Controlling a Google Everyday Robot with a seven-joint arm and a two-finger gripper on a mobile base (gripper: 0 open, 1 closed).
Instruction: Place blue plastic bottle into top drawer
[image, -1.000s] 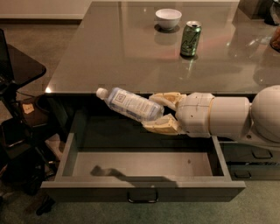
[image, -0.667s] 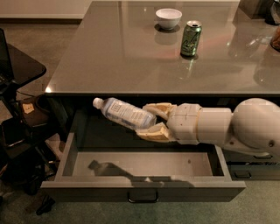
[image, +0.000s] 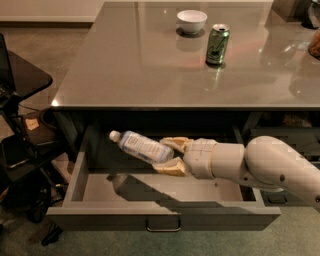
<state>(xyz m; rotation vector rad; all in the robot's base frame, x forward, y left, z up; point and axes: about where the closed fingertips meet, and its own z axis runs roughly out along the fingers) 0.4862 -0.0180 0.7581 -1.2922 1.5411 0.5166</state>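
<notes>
The blue plastic bottle (image: 141, 146), clear with a white cap and a pale label, lies nearly level in my gripper (image: 167, 155), cap pointing left. The gripper is shut on the bottle's base end, with tan fingers (image: 172, 143) above and below it. It holds the bottle inside the open top drawer (image: 162, 212), just above its floor toward the back. The drawer is pulled well out from under the desk, and its small metal loop handle (image: 163, 225) is centred on the front. My white arm (image: 260, 162) reaches in from the right.
A green soda can (image: 218, 44) and a white bowl (image: 192, 21) stand on the grey desk top (image: 150, 65). Dark furniture and cables (image: 20, 150) stand at the left of the drawer. Narrower grey drawers (image: 285, 135) are at the right under the desk.
My gripper has moved down and a little left with the bottle, from above the drawer's front opening to low inside the drawer. The bottle is about as level as before.
</notes>
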